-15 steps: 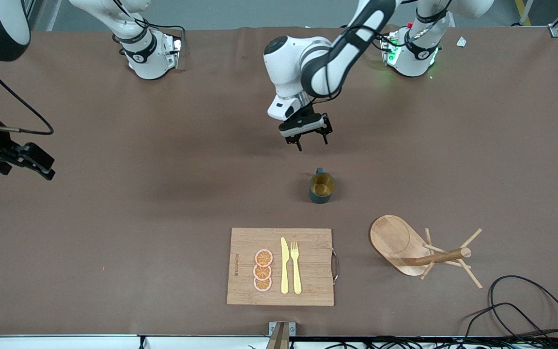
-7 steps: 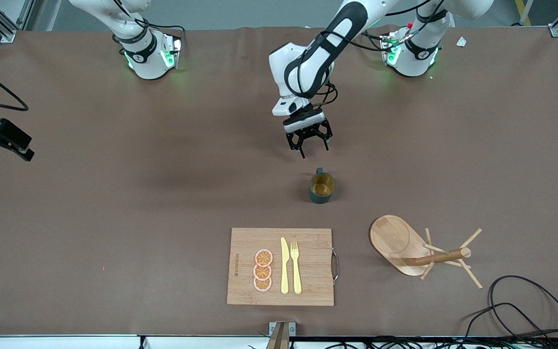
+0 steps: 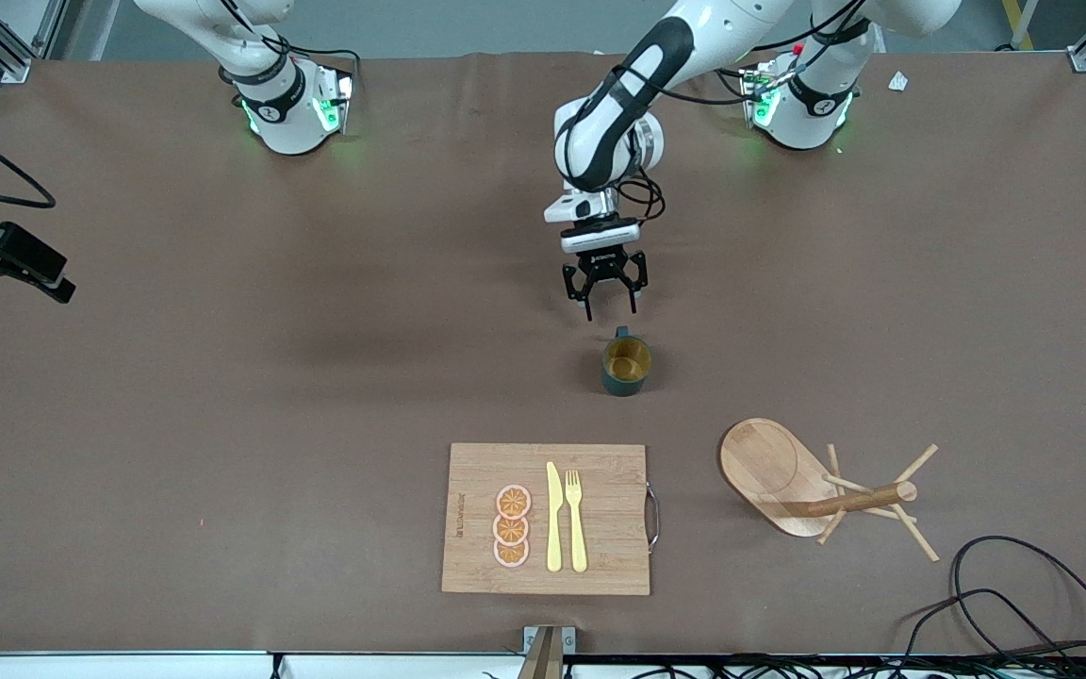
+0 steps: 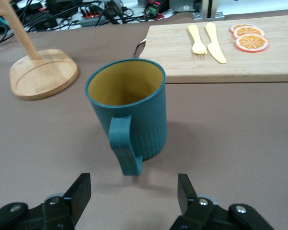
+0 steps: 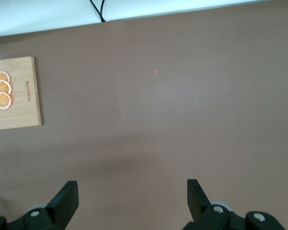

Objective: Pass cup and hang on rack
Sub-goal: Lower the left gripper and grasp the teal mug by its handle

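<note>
A: What's on the brown cloth-covered surface (image 3: 222, 396)?

B: A dark teal ribbed cup with a mustard inside (image 3: 626, 365) stands upright, its handle at twelve o'clock. The light wooden mug rack (image 3: 821, 490) is at the cup's four o'clock, the rectangular wooden cutting board (image 3: 600, 471) at its seven.

A: And the claws?

B: The left claw (image 3: 605, 304) hangs spread, empty, just off the handle. The right claw (image 5: 132, 199) waits spread over bare cloth at the right arm's end.

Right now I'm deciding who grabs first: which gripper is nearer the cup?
Left. The left gripper hangs beside the cup, fingers open toward its handle. The right gripper waits at the right arm's table end.
</note>
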`<act>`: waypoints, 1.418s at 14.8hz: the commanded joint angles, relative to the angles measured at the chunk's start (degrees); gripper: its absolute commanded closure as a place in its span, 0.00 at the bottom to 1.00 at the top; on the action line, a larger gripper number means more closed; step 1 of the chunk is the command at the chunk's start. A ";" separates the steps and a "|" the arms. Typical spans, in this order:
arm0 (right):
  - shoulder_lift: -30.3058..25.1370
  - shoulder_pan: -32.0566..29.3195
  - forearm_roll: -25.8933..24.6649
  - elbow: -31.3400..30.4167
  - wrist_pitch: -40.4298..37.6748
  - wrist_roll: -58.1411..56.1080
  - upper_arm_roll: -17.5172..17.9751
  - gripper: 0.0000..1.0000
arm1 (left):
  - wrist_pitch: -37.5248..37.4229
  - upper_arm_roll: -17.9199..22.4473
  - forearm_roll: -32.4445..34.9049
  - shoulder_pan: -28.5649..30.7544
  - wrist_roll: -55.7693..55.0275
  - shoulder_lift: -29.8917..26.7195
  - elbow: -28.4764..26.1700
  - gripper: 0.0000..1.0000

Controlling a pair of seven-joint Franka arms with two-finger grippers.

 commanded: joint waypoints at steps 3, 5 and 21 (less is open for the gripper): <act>-0.04 5.49 0.21 0.28 -0.98 1.07 -5.03 0.00 | 0.98 -0.02 10.41 2.74 -6.23 0.09 -2.50 0.18; -0.04 5.86 0.73 0.28 -0.98 1.16 -5.67 0.00 | 0.98 0.07 15.33 3.27 -10.81 1.06 -2.94 0.18; 0.14 5.16 0.21 -1.13 -0.63 1.07 -5.67 0.00 | 0.98 -0.20 16.85 5.73 -13.82 4.06 0.66 0.87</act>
